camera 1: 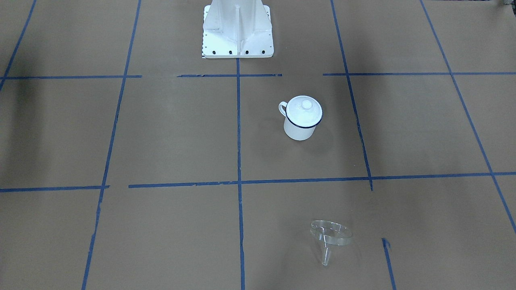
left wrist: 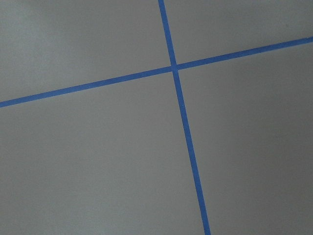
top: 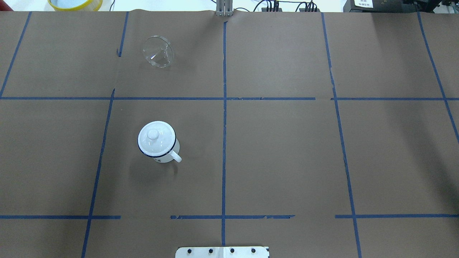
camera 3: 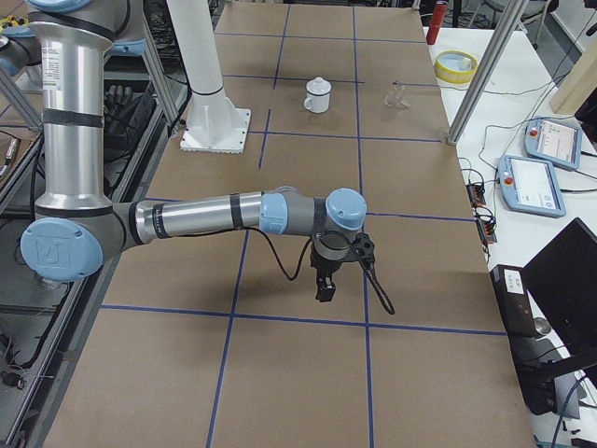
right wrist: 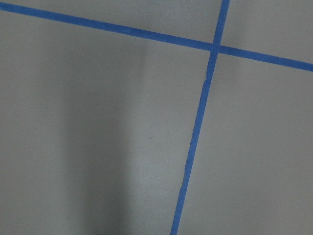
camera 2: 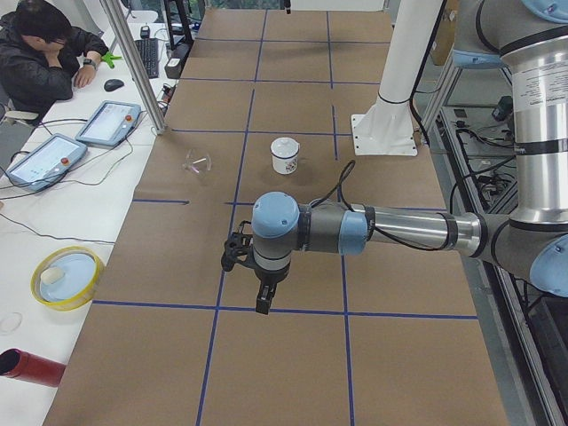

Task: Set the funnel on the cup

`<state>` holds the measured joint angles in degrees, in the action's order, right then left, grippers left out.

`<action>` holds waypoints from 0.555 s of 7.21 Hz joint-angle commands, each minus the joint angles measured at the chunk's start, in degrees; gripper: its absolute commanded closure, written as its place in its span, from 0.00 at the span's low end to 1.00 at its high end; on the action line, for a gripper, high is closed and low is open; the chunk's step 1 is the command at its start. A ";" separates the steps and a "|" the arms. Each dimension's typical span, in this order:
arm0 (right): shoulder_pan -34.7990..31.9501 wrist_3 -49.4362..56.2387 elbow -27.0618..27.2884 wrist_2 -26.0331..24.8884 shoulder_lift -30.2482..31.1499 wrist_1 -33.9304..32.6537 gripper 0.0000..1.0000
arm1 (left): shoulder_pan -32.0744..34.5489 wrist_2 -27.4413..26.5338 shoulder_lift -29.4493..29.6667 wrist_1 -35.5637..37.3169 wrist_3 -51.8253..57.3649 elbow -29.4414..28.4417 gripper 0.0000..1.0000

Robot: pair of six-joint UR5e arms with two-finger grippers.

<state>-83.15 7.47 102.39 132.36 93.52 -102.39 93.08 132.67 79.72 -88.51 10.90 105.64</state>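
The cup (camera 1: 298, 131) is a white enamel mug with a dark blue rim, upright on the brown table, left of the centre line in the overhead view (top: 163, 158). A white lid with a knob (camera 1: 304, 110) sits on its mouth. The clear funnel (camera 1: 330, 235) lies on its side farther from the robot, also seen in the overhead view (top: 158, 52). My left gripper (camera 2: 264, 306) shows only in the exterior left view, far from both. My right gripper (camera 3: 325, 294) shows in the exterior right view and at the very top edge of the exterior left view. I cannot tell if either is open or shut.
Blue tape lines divide the table into a grid. The robot's white base (camera 1: 238, 36) stands at the near edge. A yellow bowl (camera 2: 67, 277), a red bottle (camera 2: 27, 368), teach pendants (camera 2: 111, 122), a metal post (camera 2: 133, 67) and a seated operator (camera 2: 40, 53) are beyond the far edge.
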 commanded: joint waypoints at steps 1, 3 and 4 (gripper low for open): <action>0.00 0.00 0.00 0.00 0.00 0.00 0.00 | 0.00 0.04 0.09 0.00 -0.09 0.27 0.00; 0.00 0.00 0.00 0.00 0.00 0.00 0.00 | 0.00 -0.13 0.18 0.00 -0.26 0.53 0.00; 0.00 0.00 0.00 0.00 0.00 0.00 0.00 | 0.00 -0.05 1.22 -0.17 -0.44 0.62 0.00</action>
<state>-83.15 7.47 102.40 132.36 93.51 -102.39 93.08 132.60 80.10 -88.54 10.64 106.09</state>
